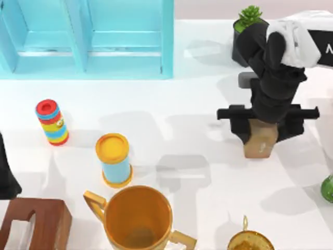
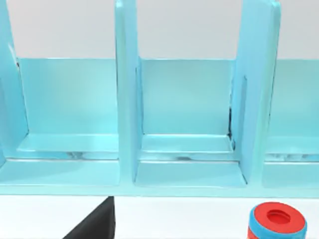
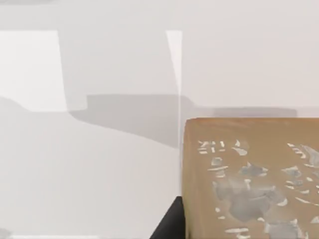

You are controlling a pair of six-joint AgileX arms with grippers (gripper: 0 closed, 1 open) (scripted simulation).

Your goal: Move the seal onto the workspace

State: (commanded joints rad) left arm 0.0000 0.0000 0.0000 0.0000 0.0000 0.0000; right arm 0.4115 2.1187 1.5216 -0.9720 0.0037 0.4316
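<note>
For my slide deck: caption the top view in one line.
Right gripper holds the tan seal over the white tabletop, right of the yellow-topped blue cylinder.

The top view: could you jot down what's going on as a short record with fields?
Working arm: right end effector, at the table's right side
Holding: small tan-brown mottled block seal, gripped at its top
Seal pose: upright, over the white tabletop workspace; touching or not cannot be told
Left arm: parked at the table's left edge
Behind: light-blue shelf unit at the table's far left
Nearby: yellow-topped blue cylinder, striped ring stack, golden two-handled cup, potted plant
</note>
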